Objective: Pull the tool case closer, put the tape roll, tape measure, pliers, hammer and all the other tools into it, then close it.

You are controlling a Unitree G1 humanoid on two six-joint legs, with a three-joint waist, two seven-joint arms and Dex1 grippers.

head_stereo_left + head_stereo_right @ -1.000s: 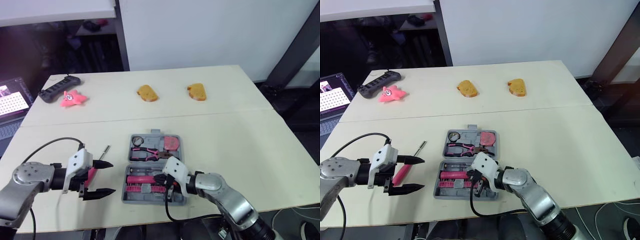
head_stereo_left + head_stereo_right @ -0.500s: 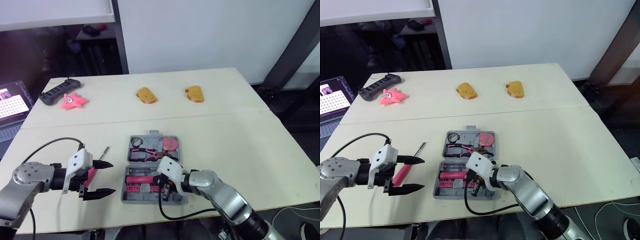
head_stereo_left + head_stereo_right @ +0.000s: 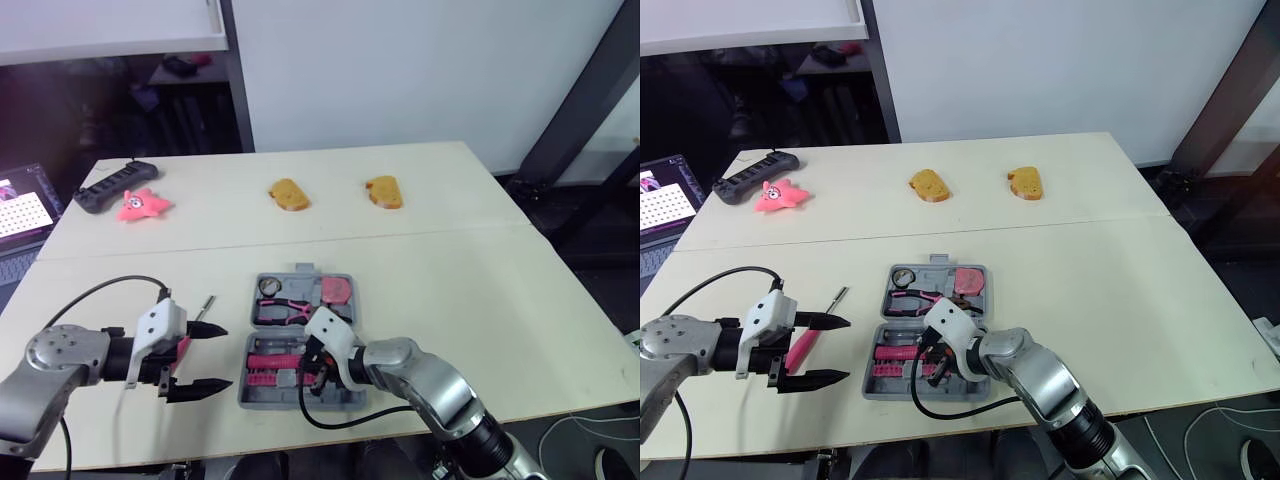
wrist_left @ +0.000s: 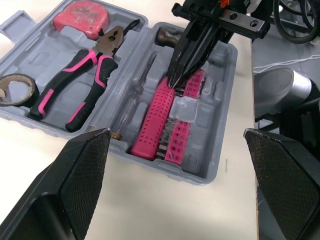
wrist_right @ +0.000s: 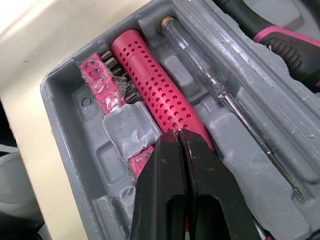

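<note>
Right gripper (image 5: pixel 178 134) fingers pressed together, tips right at the hammer (image 5: pixel 155 90) handle inside the open tool case (image 5: pixel 60 125). Left gripper (image 3: pixel 226 357) fingers spread wide, case just ahead, screwdriver (image 3: pixel 183 350) on the worktop close by.

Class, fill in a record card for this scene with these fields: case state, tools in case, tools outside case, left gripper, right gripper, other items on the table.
case state: tool case open, flat on the table
tools in case: tape roll, tape measure, pliers, hammer, clear tester screwdriver, bit strip
tools outside case: pink screwdriver, on the table at the case's left
left gripper: open, empty, over the pink screwdriver
right gripper: shut, tips at the hammer's pink handle
other items: two bread slices, pink star toy, black handheld device, far side
</note>
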